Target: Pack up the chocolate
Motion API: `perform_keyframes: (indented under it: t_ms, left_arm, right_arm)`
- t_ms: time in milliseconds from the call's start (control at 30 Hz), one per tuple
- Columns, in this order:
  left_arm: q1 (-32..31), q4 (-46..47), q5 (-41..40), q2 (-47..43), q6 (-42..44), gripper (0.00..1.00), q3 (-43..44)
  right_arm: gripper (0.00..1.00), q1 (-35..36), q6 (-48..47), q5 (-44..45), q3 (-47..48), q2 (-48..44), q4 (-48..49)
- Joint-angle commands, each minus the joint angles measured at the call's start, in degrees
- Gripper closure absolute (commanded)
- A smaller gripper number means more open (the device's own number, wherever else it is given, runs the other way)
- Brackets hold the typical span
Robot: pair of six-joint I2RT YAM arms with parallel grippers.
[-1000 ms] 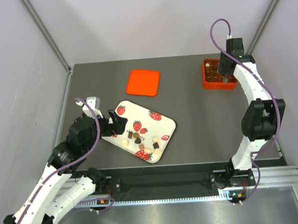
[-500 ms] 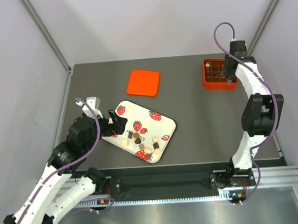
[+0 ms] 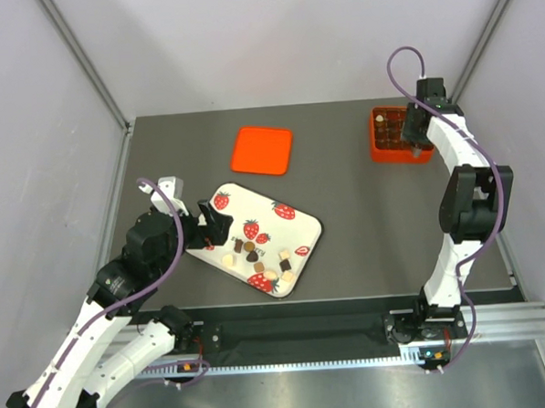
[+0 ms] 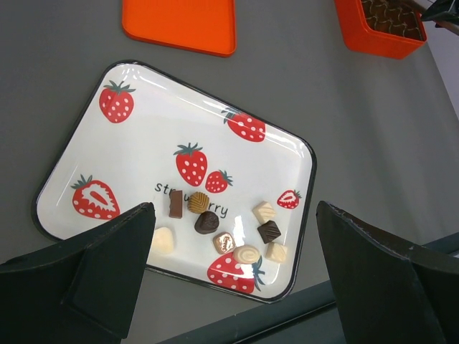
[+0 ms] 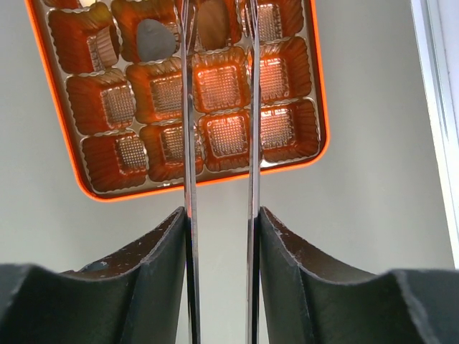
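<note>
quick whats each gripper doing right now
left gripper: open, holding nothing, above the tray
right gripper: fingers slightly apart over the orange box, metal tongs between them; grip cannot be told

Bright, even light from above, with soft, short shadows on the table (image 3: 345, 191). Glare streaks the glossy tray (image 4: 143, 143); the box (image 5: 118, 104) glows orange inside; the left fingers (image 4: 86, 279) loom dark, slightly blurred near the lens

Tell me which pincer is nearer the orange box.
Right. The right pincer hangs over the box; the left pincer is far across the table, above the strawberry tray.
</note>
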Motion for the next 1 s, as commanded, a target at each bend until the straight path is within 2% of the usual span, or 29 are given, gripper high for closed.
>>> perform_keyframes:
  t_ms: [0, 200, 367, 500, 600, 733, 967]
  left_arm:
    - [0.09, 0.38, -0.93, -0.53, 0.21, 0.01, 0.42]
    - [0.09, 0.29, -1.10, -0.79, 0.21, 0.01, 0.59]
    - [0.09, 0.64, -1.54, -0.79, 0.47, 0.01, 0.59]
    - [0.09, 0.73, -1.46, -0.70, 0.56, 0.01, 0.77]
    - [0.09, 0.73, -1.54, -0.53, 0.39, 0.01, 0.94]
    - [0.09, 1.17, -1.37, -0.26, 0.65, 0.01, 1.12]
    - [0.17, 1.26, -1.63, 0.17, 0.83, 0.01, 1.91]
  right_arm:
    - [0.58, -0.51, -0.51, 0.11, 3.48, -0.91, 2.31]
    - [0.58, 0.19, 0.45, -1.56, 4.46, -6.26, 0.03]
    - [0.59, 5.54, 0.37, -2.61, -2.21, -15.04, 1.43]
    - [0.59, 13.87, -0.42, -2.44, -8.54, -21.03, 2.74]
    - [0.59, 20.90, 0.19, -4.98, -17.74, -26.83, 6.85]
    - [0.59, 30.93, 0.45, -9.46, -25.16, -32.20, 11.36]
    - [0.58, 47.01, 2.12, -7.63, -33.77, -39.40, 9.61]
